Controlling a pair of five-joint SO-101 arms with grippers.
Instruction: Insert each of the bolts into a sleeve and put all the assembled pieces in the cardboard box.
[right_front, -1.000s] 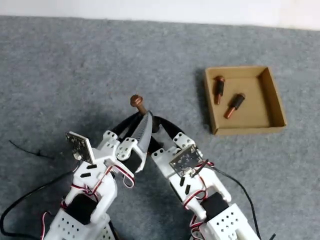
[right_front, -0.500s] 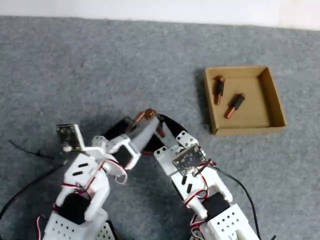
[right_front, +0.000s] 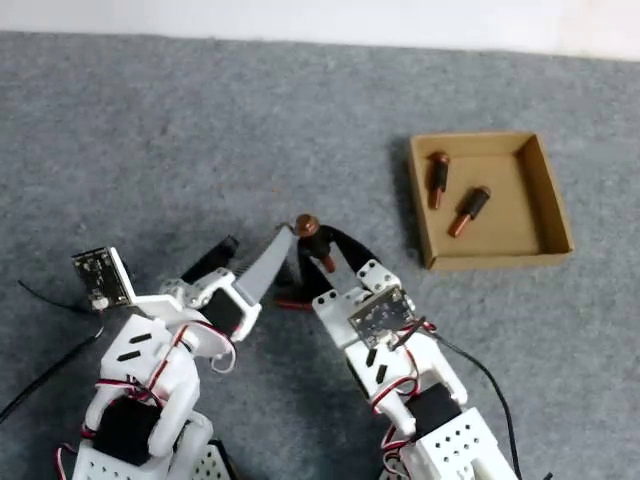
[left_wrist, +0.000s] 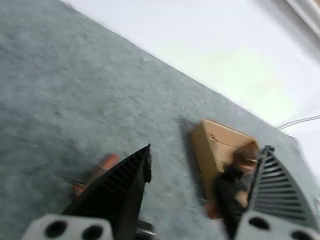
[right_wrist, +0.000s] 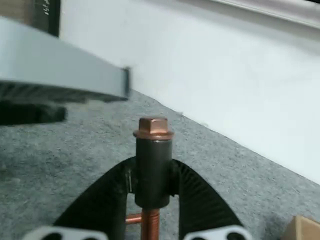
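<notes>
Now the left gripper (right_front: 260, 238) has let go and drawn back toward the bench's near left corner, fingers spread wide. It leaves the bolt (right_wrist: 153, 127) seated in the sleeve (right_wrist: 152, 170), which the right gripper (right_wrist: 151, 186) pinches over the middle of the bench. That piece looks assembled, so I'd say it only needs carrying to the cardboard box (right_front: 495, 260) near the right edge, where two finished pieces (right_front: 438, 178) lie.

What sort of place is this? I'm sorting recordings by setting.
Probably a hobby or lab workbench: a grey carpet-like tabletop against a white wall, a small left arm and right arm with exposed wiring, the right gripper holding a sleeved bolt, and a cardboard box.
</notes>
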